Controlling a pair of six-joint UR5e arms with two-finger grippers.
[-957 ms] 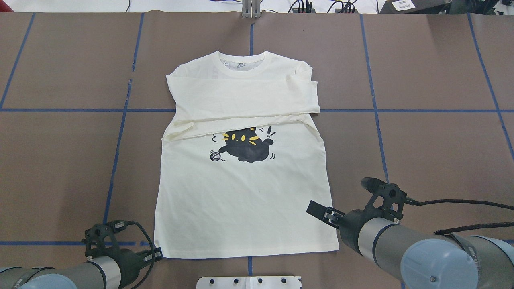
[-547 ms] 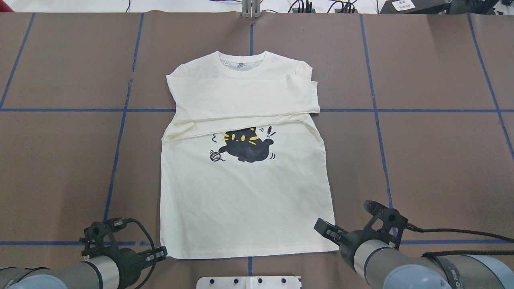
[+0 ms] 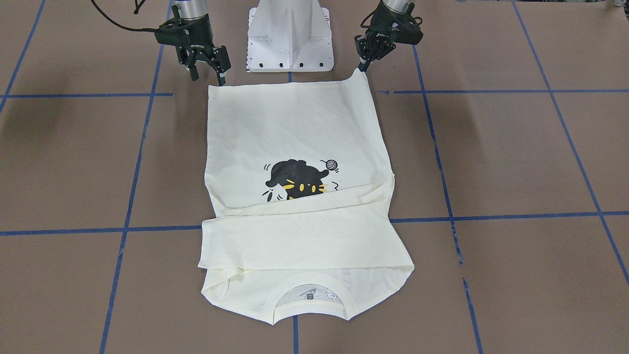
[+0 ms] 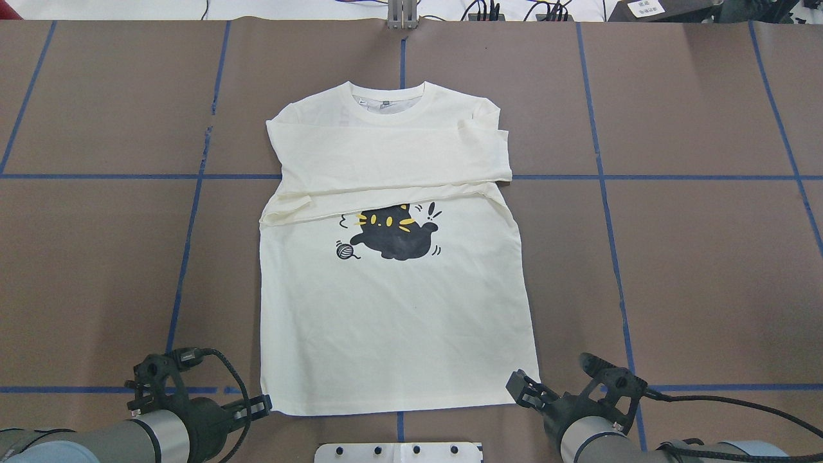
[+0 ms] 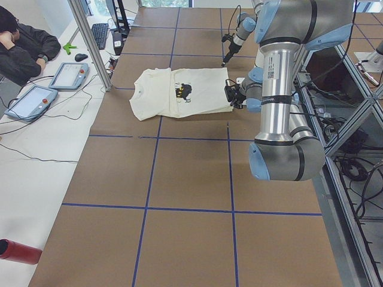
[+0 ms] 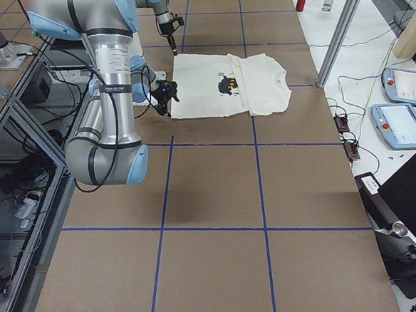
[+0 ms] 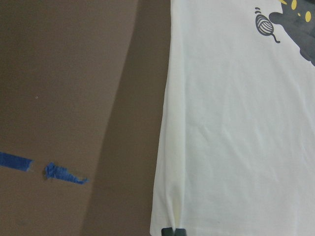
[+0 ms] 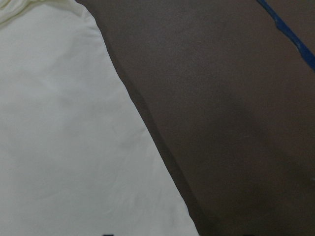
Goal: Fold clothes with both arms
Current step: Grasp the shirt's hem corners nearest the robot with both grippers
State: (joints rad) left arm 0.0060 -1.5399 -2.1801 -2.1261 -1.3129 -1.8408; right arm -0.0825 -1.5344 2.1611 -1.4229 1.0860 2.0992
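Watching the cream long-sleeved T-shirt (image 4: 392, 334) lying flat and front-up around the middle of the table (image 4: 707, 257), with the collar (image 4: 388, 110) pointing away from the robot and the hem (image 4: 398, 402) nearest it. Seeing both sleeves (image 4: 386, 157) folded across the chest, one over the other, covering the top of the black cat print (image 4: 395, 239). Catching the small yarn ball (image 4: 346, 250) just beside the cat.

Moving out to the hem corners now. Finding the left gripper (image 3: 364, 65) down at the hem corner on the robot's left, fingers drawn narrow and pinching the fabric, pulling that corner up into a small peak off the table. Checking the left wrist camera and getting dark fingertips (image 7: 172, 231) right on the shirt's edge at the bottom of the view.

Finding the right gripper (image 3: 207, 77) at the other hem corner, fingers spread wide and gripping nothing. Placing one fingertip right by the corner and the other out over bare table; not managing to tell whether either is touching the cloth.

Widening out and noting blue tape lines (image 4: 193, 212) crossing the brown table in a grid. Spotting the white pedestal base (image 3: 290, 37) between the two arms, just behind the hem. Picking up a person (image 5: 21, 48) sitting at the far side near two teach pendants (image 5: 69, 75).
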